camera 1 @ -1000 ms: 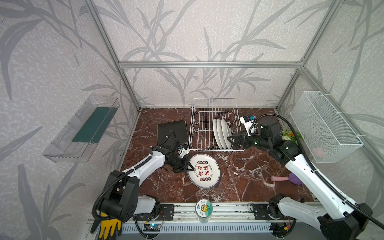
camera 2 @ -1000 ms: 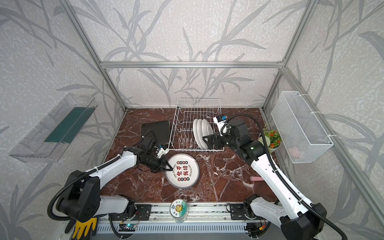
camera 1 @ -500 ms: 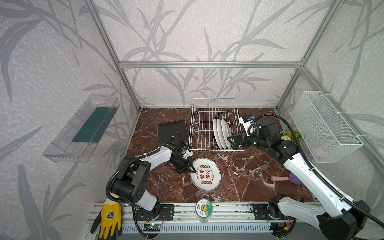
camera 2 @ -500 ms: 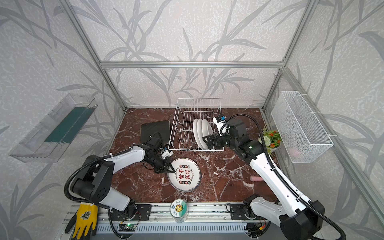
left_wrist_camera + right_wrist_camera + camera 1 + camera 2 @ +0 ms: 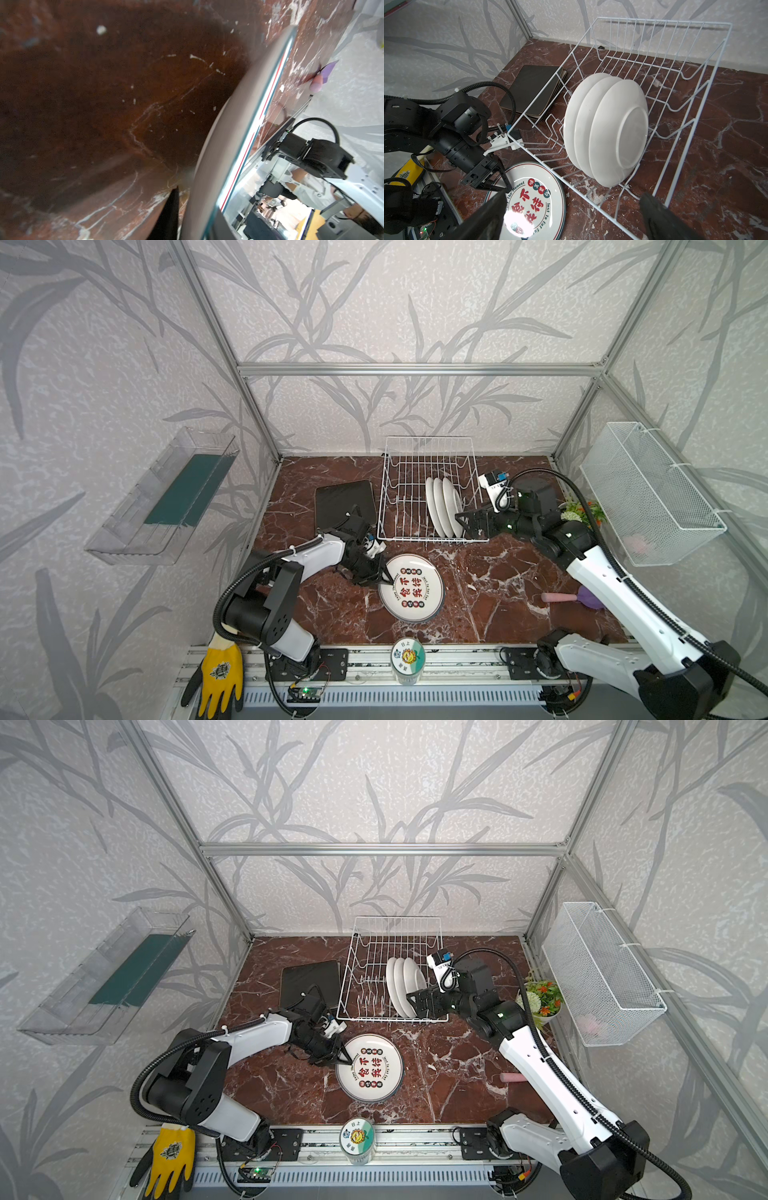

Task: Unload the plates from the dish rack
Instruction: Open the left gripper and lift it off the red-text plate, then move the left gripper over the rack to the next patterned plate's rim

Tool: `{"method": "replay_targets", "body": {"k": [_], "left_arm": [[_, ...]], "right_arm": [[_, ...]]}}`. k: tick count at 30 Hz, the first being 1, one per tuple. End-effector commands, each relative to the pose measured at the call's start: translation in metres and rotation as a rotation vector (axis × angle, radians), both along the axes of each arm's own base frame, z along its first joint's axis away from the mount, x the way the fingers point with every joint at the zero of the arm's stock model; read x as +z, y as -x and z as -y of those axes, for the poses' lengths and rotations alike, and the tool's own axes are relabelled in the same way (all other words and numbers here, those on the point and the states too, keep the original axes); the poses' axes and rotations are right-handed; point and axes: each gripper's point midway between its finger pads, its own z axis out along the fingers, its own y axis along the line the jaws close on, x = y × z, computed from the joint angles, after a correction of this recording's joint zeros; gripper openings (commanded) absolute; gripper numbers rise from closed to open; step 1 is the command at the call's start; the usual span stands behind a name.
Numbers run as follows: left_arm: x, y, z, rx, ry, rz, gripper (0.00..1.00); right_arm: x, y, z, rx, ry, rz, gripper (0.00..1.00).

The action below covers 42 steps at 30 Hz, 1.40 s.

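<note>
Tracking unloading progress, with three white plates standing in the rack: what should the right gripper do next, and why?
Probably ease the right gripper forward so its jaws straddle the rim of the nearest white plate. The jaws stand wide open and empty beside the rack, facing that plate's back.

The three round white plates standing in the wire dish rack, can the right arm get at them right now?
Probably yes. The right gripper hangs open beside the nearest round white plate, nothing between them but the white wire dish rack's side wires.

three white plates (image 5: pixel 606 128) in one rack (image 5: pixel 664 68), one printed plate (image 5: pixel 533 199).
</note>
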Motion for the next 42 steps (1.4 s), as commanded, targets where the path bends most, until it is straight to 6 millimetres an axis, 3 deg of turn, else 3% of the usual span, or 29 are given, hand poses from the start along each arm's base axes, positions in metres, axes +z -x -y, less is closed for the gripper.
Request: {"method": "replay_targets", "body": {"k": [1,5,14,23,29,36,42], "left_arm": [[0.003,-0.004,-0.003,0.03,-0.027,0.027,0.33],[0.002,-0.003,-0.006,0.038,-0.042,0.028,0.4],[0.002,-0.007,-0.017,0.089,-0.11,0.051,0.68],[0.023,-0.014,-0.03,0.139,-0.161,0.148,0.87],[0.056,-0.026,-0.039,0.187,-0.185,0.247,0.91],[0.125,-0.059,-0.04,0.26,-0.151,0.465,0.96],[0.174,-0.085,-0.028,0.253,-0.098,0.565,0.95]], "right_arm": [[0.008,0.001,-0.002,0.003,-0.018,0.029,0.99],[0.009,0.001,-0.001,-0.001,-0.017,0.034,0.99],[0.012,0.003,0.007,-0.028,-0.006,0.063,0.99],[0.014,0.003,0.007,-0.028,-0.003,0.064,0.99],[0.017,0.002,0.008,-0.039,-0.013,0.077,0.99],[0.019,-0.002,0.011,-0.065,-0.012,0.086,0.99],[0.018,-0.009,0.013,-0.096,-0.014,0.093,0.99]]}}
